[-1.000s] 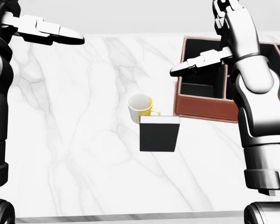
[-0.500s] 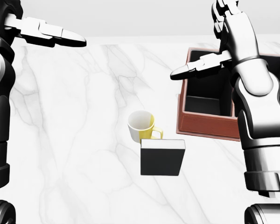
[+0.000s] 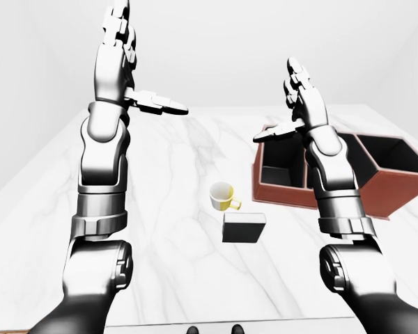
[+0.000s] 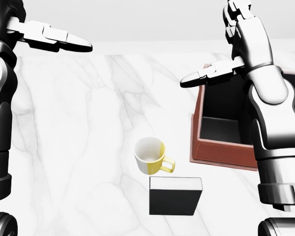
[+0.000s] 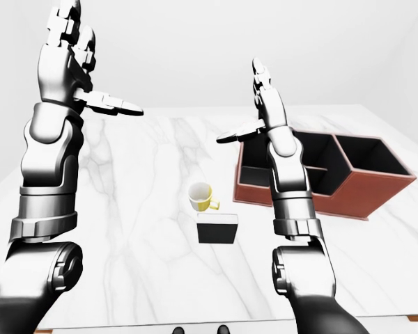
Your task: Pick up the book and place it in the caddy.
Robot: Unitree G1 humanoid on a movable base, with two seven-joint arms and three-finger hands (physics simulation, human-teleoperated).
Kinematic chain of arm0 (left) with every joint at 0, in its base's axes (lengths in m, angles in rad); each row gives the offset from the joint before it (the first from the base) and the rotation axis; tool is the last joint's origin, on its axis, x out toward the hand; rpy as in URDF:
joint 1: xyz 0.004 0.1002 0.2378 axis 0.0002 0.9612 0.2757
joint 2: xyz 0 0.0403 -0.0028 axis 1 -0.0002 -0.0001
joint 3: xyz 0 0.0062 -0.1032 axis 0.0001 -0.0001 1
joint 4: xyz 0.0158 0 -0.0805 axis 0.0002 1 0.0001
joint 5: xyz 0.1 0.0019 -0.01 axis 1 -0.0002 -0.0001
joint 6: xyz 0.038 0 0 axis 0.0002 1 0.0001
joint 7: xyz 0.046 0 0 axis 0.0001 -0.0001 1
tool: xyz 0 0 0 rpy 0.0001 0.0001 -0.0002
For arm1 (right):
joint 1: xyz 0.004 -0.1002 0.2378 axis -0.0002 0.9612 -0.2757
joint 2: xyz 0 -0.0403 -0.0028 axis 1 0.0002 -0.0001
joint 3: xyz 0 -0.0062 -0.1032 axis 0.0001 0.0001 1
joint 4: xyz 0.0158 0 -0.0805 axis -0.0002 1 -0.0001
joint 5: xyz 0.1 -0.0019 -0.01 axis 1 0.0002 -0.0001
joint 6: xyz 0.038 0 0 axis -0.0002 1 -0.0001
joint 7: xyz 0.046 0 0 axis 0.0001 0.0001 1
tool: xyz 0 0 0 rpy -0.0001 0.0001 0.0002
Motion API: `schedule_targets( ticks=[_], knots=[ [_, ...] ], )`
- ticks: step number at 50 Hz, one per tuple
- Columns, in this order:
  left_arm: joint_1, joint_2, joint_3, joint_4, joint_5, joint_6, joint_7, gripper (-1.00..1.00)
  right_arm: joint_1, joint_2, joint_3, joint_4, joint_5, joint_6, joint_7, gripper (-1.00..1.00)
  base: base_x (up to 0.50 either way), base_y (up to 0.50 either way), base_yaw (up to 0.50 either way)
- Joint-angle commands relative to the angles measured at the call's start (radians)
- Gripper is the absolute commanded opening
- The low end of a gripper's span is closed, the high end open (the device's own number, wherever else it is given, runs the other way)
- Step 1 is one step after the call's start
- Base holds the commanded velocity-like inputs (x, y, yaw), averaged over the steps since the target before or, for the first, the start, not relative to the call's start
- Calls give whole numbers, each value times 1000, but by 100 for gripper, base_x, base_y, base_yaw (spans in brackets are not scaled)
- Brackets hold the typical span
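- Holding both arms raised over the bench [image 4: 64,147], nothing grasped.
- Left hand [image 3: 118,31] is up high at the left of the left-eye view, fingers spread, thumb sticking out sideways; released, empty.
- Right hand [image 3: 299,87] is raised above the caddy [image 5: 376,188], fingers extended, thumb out; also released, empty.
- Book [image 4: 175,195] stands upright on the bench, low centre in the head view, apart from both hands.
- It sits just below the mug [image 4: 148,156]; the handle points to the right. I can't tell if they touch.
- Book reads as a dark rectangular slab with a pale strip along its top edge, probably the page block. Matte cover.
- My call: stiff, light, not fragile. Standing upright, it can be gripped from above.
- I'd pinch across the two opposite covers. Keep clear of the mug side.
- Mug: cream and yellow, glossy, upright, likely to slide if bumped.
- Caddy: reddish-brown box with dark inner walls, split into open compartments, at the right of the book and well apart.
- Bench top is white marble with grey veins, smooth, so I expect the book to skid if pushed.
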Motion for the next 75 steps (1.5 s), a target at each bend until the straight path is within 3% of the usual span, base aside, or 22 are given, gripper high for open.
schedule_targets(
  ticks=[1,22,26,41,53,66,75],
  knots=[
    [3,-1,0,0,3,0,-2,100,8,1,-1,-12,0,0,3,100,26,0,0],
    [7,0,2,7,5,0,-1,100,-15,2,-3,58,-1,0,-31,100,7,0,0],
    [11,1,3,3,3,0,-1,100,3,-3,10,-27,-3,0,8,100,0,0,0],
    [23,-3,4,18,-5,0,5,100,258,54,30,-509,-73,0,159,100,0,0,0],
    [25,-9,1,39,-12,0,6,100,617,139,106,-879,-215,0,336,100,0,0,0],
    [33,-9,2,24,-16,0,5,100,867,210,188,-979,-335,0,429,100,0,0,0],
    [35,-9,2,28,-15,0,5,100,929,224,211,-955,-369,0,436,100,0,0,0]
  ],
)
